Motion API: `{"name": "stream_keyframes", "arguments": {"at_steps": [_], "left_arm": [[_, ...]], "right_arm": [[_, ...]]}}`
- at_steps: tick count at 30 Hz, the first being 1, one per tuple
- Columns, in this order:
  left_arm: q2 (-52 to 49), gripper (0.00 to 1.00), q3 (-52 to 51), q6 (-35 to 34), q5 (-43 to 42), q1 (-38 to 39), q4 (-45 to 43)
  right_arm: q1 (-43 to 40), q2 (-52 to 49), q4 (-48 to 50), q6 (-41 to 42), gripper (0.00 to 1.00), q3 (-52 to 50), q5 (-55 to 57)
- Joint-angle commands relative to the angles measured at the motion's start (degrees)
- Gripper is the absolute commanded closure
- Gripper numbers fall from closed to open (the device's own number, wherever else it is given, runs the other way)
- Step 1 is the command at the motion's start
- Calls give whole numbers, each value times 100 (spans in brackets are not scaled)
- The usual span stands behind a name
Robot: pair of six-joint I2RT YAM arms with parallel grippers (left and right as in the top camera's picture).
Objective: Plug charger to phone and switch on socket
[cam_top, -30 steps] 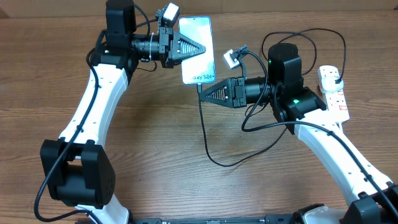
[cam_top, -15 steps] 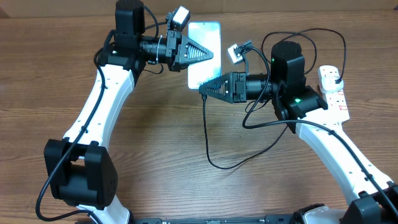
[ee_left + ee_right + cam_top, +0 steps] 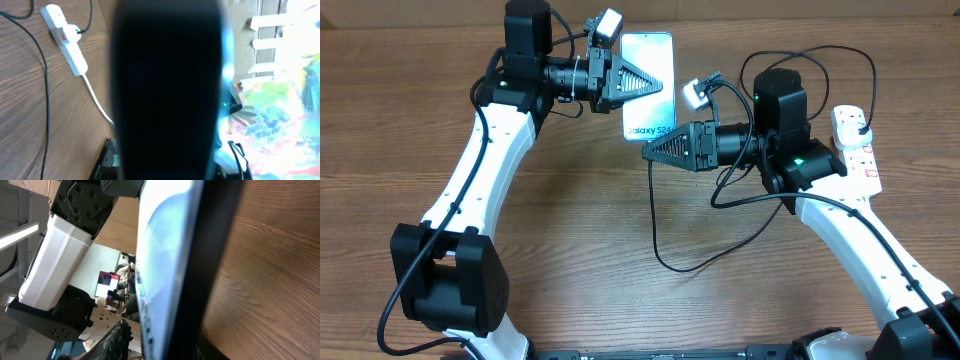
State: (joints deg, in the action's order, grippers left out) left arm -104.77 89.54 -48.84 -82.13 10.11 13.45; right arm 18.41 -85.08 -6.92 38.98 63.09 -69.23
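Overhead camera is looking straight down on the table (image 3: 570,230) from well above. It's taking in both my arms, the phone (image 3: 655,115) near top centre and the socket (image 3: 857,150) at the right edge. My left wrist camera is sitting so close that the phone is filling the middle as a dark blur. It's facing out across the wood, catching the socket at upper left. My right wrist camera is pressing in just beside the phone's lit face and black edge, looking past it at my left arm (image 3: 55,265). All three are sharing the phone; overhead and left wrist are sharing the socket.
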Motion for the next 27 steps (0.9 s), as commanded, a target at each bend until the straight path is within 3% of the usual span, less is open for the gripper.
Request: {"name": "stream_keyframes", "arguments": {"at_steps": [1, 5, 11, 17, 27], "left_arm": [[245, 96, 61, 199, 138, -2, -50], [245, 96, 61, 210, 151, -7, -48], [245, 96, 61, 208, 142, -7, -48], [245, 96, 61, 188, 37, -7, -46], [245, 96, 61, 240, -203, -7, -46]], "right_arm": [[-11, 15, -11, -39, 66, 105, -146], [-11, 15, -52, -39, 73, 105, -157], [-11, 15, -52, -42, 74, 105, -140], [-13, 15, -50, -42, 92, 105, -133], [-17, 15, -44, -11, 96, 105, 105]]}}
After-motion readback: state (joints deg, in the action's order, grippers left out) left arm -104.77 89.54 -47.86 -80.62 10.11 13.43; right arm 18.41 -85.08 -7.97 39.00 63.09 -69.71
